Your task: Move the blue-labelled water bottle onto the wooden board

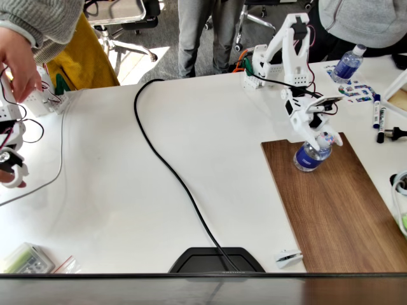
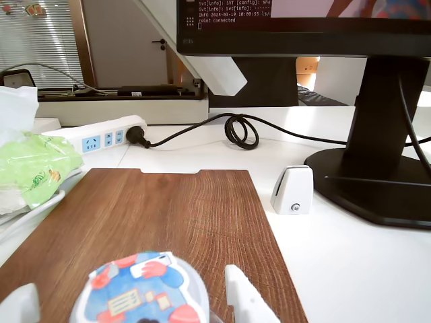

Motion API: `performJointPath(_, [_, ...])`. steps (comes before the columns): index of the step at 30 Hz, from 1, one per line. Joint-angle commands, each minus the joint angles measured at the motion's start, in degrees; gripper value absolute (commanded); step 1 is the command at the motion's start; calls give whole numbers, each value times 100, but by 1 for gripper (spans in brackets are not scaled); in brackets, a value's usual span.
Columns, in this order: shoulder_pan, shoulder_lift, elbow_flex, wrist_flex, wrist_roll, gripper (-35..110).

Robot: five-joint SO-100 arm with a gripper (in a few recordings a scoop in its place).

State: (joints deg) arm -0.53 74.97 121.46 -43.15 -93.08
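One bottle (image 1: 311, 155) stands on the board (image 1: 343, 210), claw (image 1: 316, 141) open around its cap: placing step. Next, I judge, lift clear.

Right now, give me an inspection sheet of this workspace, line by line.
Surface: white table.
Job's things: blue-labelled water bottle stands upright on the wooden board, near its far left corner in the fixed view.
Clutter: second bottle, markers, green packet, small white bracket.
Gripper: gripper around the bottle's top; it is open.
Cables: black cable crosses the table; power strip.
Surroundings: people standing behind, monitor stand.
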Motion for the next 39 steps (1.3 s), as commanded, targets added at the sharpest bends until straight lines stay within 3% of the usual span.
performJointPath(1, [-18,176,-44,-70,-167,39])
performJointPath(19, [97,896,193,97,-404,40])
performJointPath(24, [79,1266,457,229,-439,28])
performJointPath(29, [70,1687,773,255,-378,1])
performJointPath(39, [167,2294,888,457,-308,0])
